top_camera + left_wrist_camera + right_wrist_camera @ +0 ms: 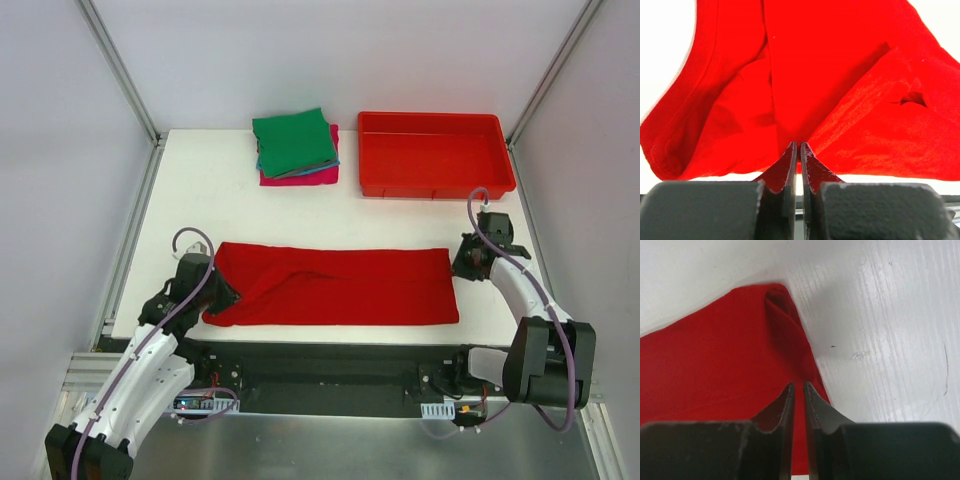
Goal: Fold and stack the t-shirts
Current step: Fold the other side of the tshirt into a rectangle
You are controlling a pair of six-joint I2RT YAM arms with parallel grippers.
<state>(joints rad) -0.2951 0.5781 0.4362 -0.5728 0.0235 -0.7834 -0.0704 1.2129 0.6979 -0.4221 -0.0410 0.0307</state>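
The large red t-shirt (335,287) lies folded into a long strip across the near part of the table. My left gripper (226,290) is at its left end, shut and empty above the cloth. In the left wrist view creases of the red t-shirt (840,100) run beneath the closed tips of the gripper (799,145). My right gripper (464,262) is at the shirt's right edge. Its jaws stand a narrow gap apart above the hem of the red t-shirt (715,360) at the tips of the gripper (799,386). A stack of folded shirts stands at the back, green (293,143) on top of teal-blue (262,162) and magenta-pink (300,177).
A rigid red plastic bin (434,152) stands at the back right, next to the folded stack. Bare white table (890,315) lies right of the shirt's edge. Metal frame rails run along the table's left and right sides.
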